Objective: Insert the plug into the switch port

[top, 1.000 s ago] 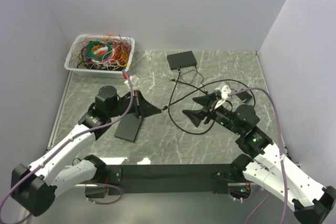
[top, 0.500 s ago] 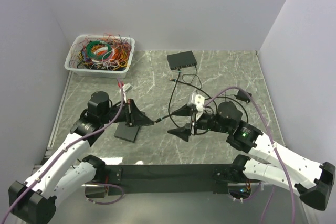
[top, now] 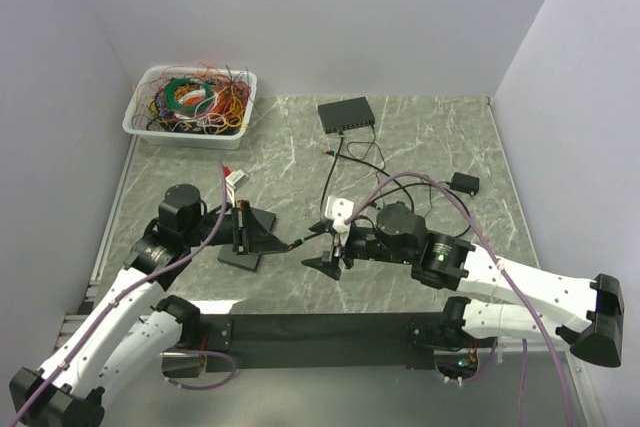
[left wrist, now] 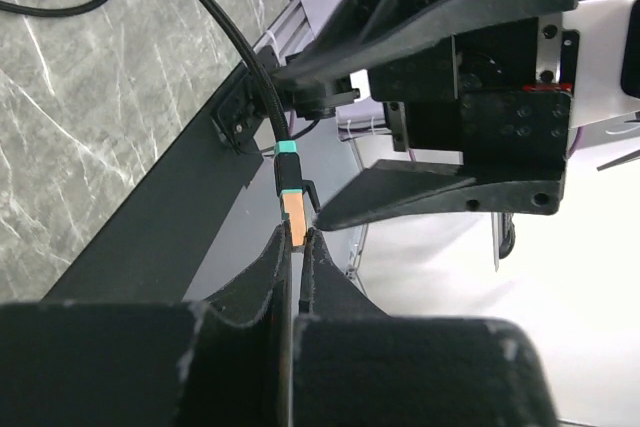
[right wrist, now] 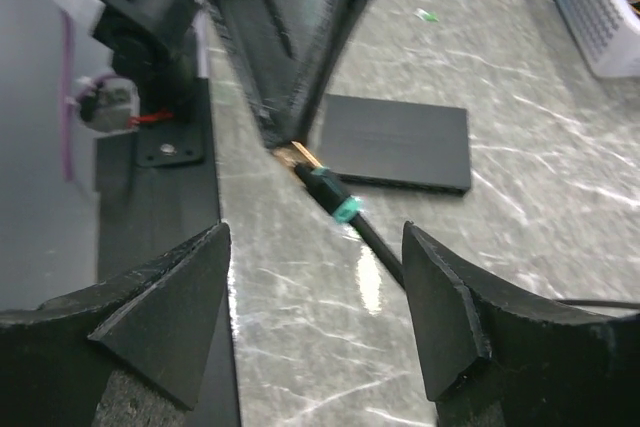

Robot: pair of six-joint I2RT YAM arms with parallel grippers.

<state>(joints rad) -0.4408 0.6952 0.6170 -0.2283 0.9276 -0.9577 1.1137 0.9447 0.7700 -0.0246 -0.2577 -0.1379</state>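
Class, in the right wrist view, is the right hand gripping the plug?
No: the right hand stands open, clear of the plug.

Orange plug [right wrist: 300, 161], teal band [right wrist: 345, 212], blk cable [right wrist: 380, 245]

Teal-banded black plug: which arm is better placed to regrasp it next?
Probably right: the open right end effector faces the teal-banded black plug, which the left end effector pinches by the orange tip.

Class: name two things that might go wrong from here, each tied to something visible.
1. The left claw pinches only the tip of the plug; a tug from the cable might twist it loose.
2. The open right claw sits around the cable right beside the left claw; closing there might bump it and shift the plug.
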